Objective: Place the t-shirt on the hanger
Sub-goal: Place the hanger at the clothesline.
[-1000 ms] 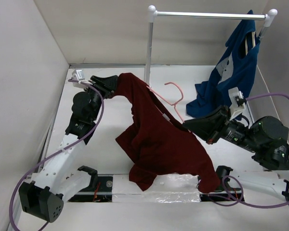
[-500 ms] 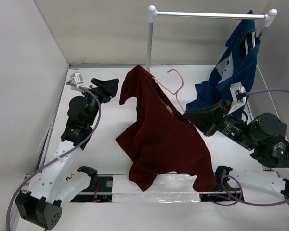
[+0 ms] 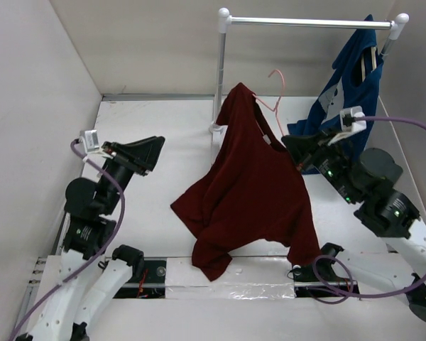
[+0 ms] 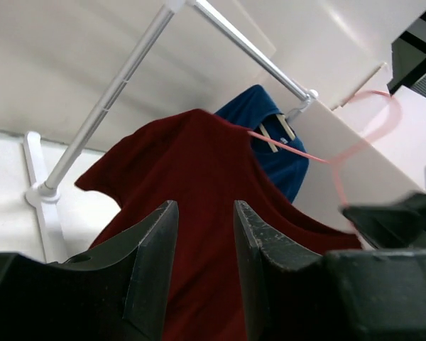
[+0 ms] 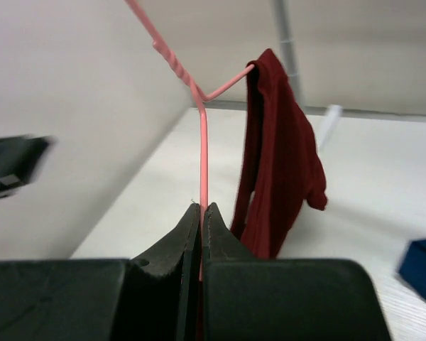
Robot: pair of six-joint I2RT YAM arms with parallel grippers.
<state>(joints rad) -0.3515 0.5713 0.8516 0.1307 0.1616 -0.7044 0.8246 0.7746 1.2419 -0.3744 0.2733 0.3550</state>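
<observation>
- Right gripper [image 5: 201, 210] of mine is pinching the hanger [image 5: 203, 142] wire tight, centre-right of the top view.
- t-shirt [image 3: 252, 185] is draping from it.
- Left gripper [image 4: 204, 213] is gaping empty, at left.

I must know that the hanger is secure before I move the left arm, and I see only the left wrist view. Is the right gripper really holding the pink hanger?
Observer: Yes. In the right wrist view the right gripper is shut on the hanger, on one bare wire arm below the twisted neck.
Operator: And the other arm of the hanger?
Observer: It goes into the t-shirt at the shoulder.
Operator: Does the cloth hang free?
Observer: Not fully. In the top view its lower hem seems to rest on the table at the near edge.
</observation>
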